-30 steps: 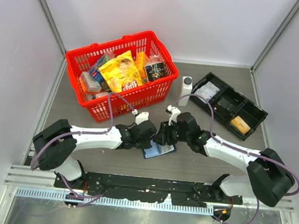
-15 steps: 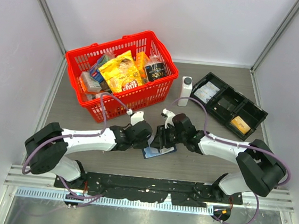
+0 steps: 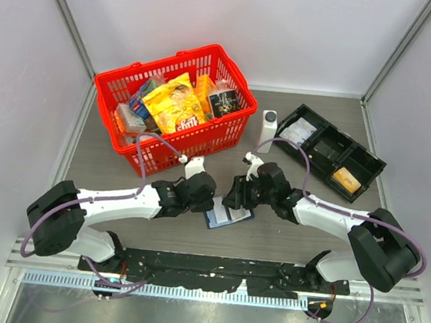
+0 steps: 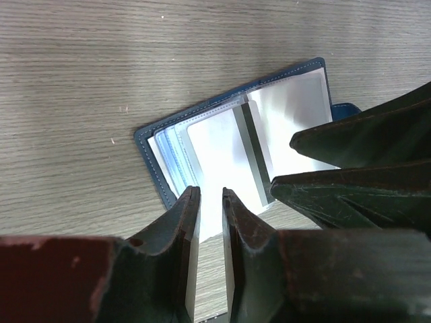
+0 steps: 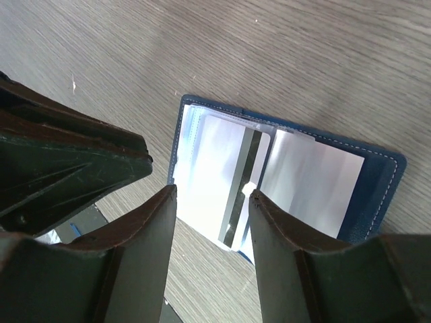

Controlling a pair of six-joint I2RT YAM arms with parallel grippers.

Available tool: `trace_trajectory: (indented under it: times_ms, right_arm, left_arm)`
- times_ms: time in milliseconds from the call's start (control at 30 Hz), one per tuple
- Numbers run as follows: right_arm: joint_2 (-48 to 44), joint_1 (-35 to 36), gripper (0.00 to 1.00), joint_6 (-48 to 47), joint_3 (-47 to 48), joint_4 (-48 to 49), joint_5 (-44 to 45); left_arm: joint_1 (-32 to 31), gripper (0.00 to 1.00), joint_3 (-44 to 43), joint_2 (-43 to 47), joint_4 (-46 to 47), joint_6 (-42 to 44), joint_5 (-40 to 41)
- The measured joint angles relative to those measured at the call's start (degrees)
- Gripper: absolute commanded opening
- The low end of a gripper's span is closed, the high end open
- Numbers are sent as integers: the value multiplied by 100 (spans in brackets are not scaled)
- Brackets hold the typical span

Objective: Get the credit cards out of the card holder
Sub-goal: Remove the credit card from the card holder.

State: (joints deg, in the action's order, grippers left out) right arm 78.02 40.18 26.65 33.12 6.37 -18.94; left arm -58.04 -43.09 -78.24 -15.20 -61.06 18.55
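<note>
Just beneath the right end effector (image 5: 210,195), the card holder (image 5: 316,182) lies open.

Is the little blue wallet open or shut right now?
Open. The card holder lies spread flat on the table, and the clear sleeves inside it face up.

- Card holder (image 3: 229,215) is hemmed in: left gripper (image 4: 209,193) comes over it from the left, right gripper (image 5: 211,192) from the right, their fingers (image 4: 185,222) almost meeting.
- Near side of it: bare tabletop (image 3: 284,242), open approach.
- Red basket (image 3: 194,140) walls off the far left.
- White bottle (image 3: 267,130) and black tray (image 3: 327,152) stand far right.
</note>
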Motion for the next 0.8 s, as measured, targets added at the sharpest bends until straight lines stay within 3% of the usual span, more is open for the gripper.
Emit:
trace_trajectory:
  times_ms: [267,600,800]
  right_arm:
    - [144,-352,46,389,-422,723,-531]
    - [638,-802,41,839,-968,1749,-1209]
    - [1023,-979,32,1174,-1228,2559,-1628]
  left_arm:
    - [166,7,-92,-490,247,13,-361]
    - [378,1,-39,-933,586,-13,-835]
    - [404,0,28,-942,699,-55,-938]
